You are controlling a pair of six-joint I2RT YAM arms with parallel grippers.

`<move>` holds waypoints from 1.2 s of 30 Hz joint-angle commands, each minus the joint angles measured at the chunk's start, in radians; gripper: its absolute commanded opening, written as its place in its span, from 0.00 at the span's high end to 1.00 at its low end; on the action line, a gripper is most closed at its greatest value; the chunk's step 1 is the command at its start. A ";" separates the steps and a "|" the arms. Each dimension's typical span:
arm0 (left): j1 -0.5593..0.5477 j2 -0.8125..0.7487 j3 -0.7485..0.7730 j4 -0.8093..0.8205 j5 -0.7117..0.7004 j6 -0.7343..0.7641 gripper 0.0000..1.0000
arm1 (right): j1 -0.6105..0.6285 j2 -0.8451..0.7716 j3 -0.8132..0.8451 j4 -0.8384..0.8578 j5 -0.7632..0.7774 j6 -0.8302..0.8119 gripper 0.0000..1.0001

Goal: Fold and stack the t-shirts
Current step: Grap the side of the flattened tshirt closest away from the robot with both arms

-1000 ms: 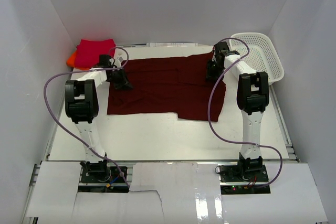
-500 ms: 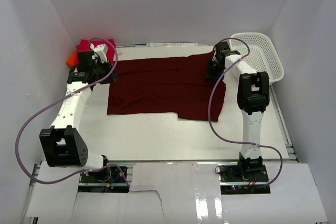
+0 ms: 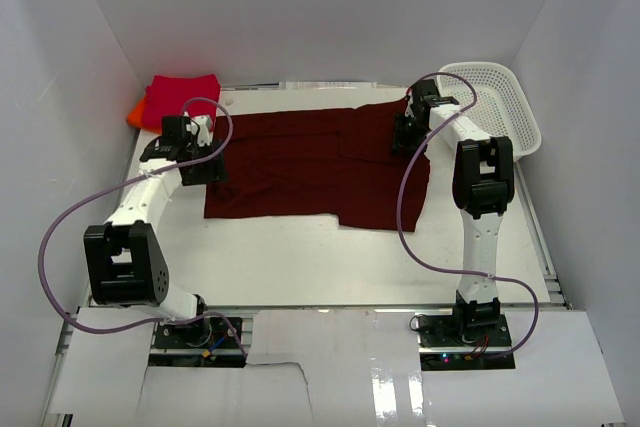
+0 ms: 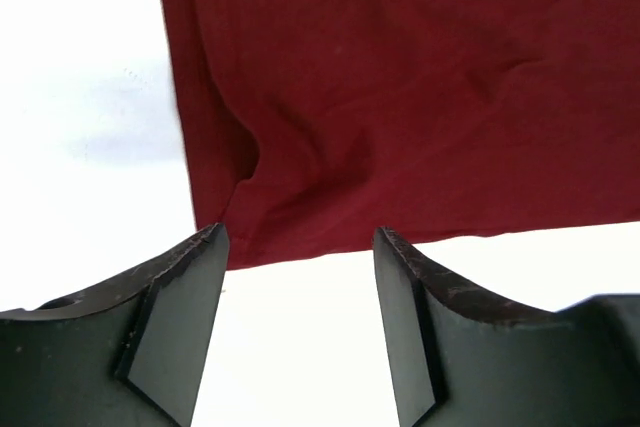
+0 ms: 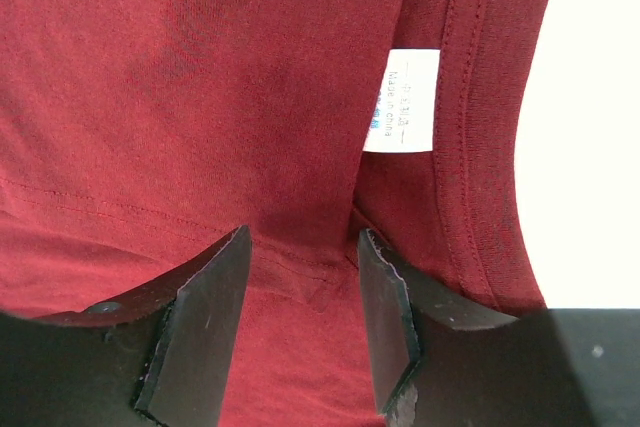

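A large dark maroon t-shirt (image 3: 320, 162) lies spread flat across the middle of the table. Folded at the back left corner is a crimson-red t-shirt (image 3: 180, 97), with an orange one (image 3: 133, 112) peeking out under it. My left gripper (image 3: 207, 170) hovers at the maroon shirt's left edge. In the left wrist view this gripper (image 4: 300, 247) is open over bare table, the shirt's hem (image 4: 400, 147) just ahead. My right gripper (image 3: 405, 137) sits low on the shirt's right end by the neck. Its jaws (image 5: 302, 247) stand open over the cloth, near the white neck label (image 5: 405, 99).
A white mesh basket (image 3: 505, 112) stands at the back right corner, just beyond the right arm. White walls close in the table on three sides. Purple cables loop off both arms.
The left arm swung back to the red shirt at the corner, then came forward to the maroon shirt's left edge, and its jaws opened. The right arm has barely moved.
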 commanded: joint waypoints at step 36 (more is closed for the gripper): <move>0.002 0.306 0.089 0.041 -0.047 -0.004 0.75 | -0.012 -0.039 -0.020 0.013 -0.044 -0.026 0.46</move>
